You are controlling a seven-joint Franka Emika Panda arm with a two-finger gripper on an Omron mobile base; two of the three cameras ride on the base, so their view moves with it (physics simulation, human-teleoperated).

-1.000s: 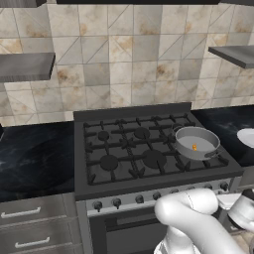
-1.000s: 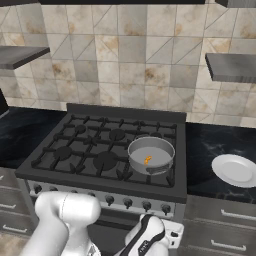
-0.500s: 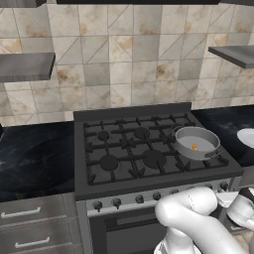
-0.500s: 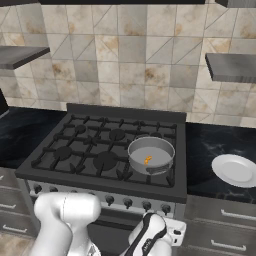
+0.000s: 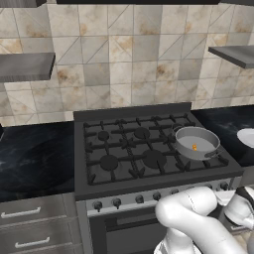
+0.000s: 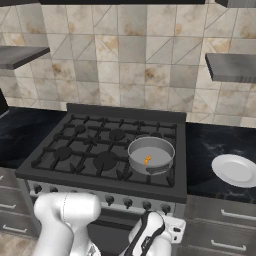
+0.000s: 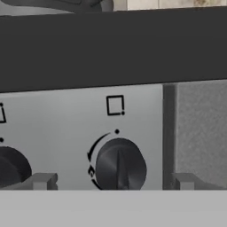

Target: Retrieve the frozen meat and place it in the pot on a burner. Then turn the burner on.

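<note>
The pot sits on the near right burner of the stove, its short handle pointing toward the near edge. Inside it, on the pale bottom, lies the frozen meat, a tiny orange-yellow chunk a little off centre and apart from the wall. From the right base camera the same pot stands at the near right of the grates with the chunk in it.

To the right of the stove, on the dark desk, lies a white plate with nothing on it, well apart from the pot.

The gripper is held low before the stove's front panel, its jaws spread wide with nothing between them; the two finger tips stand one to each side of a dark round knob. A second knob shows to the left of it on the same grey panel.
</note>
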